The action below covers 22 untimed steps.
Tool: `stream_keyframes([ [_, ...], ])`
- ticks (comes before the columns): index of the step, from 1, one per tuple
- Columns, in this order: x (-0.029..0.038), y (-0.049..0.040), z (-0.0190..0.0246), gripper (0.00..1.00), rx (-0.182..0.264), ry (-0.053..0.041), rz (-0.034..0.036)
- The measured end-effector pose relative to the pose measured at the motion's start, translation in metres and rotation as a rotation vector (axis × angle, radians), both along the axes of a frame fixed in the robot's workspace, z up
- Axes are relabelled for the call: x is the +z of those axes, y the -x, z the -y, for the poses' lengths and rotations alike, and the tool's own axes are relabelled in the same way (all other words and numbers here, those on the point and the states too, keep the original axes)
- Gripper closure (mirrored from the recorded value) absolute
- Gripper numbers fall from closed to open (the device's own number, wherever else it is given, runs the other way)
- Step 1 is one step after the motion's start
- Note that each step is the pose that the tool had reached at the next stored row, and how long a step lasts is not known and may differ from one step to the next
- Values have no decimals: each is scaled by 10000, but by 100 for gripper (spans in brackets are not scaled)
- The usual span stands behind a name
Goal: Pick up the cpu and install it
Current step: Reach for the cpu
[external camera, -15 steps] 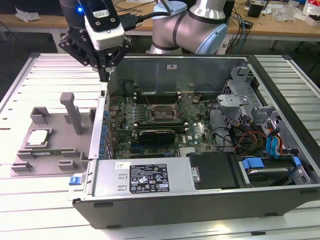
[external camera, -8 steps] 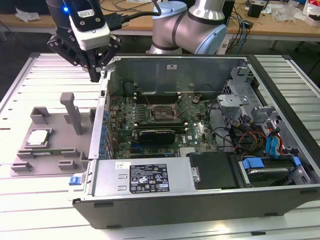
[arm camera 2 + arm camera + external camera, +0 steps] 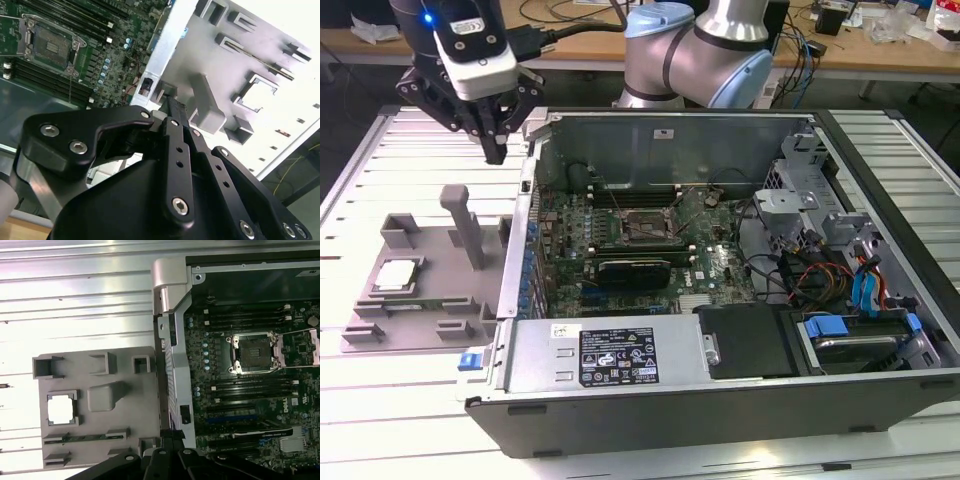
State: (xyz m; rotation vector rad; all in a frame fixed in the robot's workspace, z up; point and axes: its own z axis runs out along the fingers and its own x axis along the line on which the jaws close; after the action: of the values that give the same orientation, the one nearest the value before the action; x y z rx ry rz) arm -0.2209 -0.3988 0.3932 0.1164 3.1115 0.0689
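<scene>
No chip picked up yet

Tool (image 3: 498, 153), fingers pressed together and empty, hangs above the table (image 3: 380, 400) beside the computer case (image 3: 770, 400). The cpu (image 3: 398, 275) lies in the grey tray (image 3: 430, 250), well apart. I judge this the approach step; grasping calls for opened fingers.

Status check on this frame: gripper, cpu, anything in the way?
Gripper shut, empty, hovering by the case corner. Cpu lying in grey fixture, untouched. Upright post on fixture, close beside cpu.
</scene>
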Motion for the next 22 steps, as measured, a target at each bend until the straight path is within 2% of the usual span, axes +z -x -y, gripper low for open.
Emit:
stream_keyframes([
  [3,0,42,0,89,0,1,0],
  [6,0,127,0,89,0,0,1],
  [9,0,167,0,89,-1,0,1],
  [14,-1,283,0,89,0,0,1],
  [22,-5,380,0,89,0,0,2],
])
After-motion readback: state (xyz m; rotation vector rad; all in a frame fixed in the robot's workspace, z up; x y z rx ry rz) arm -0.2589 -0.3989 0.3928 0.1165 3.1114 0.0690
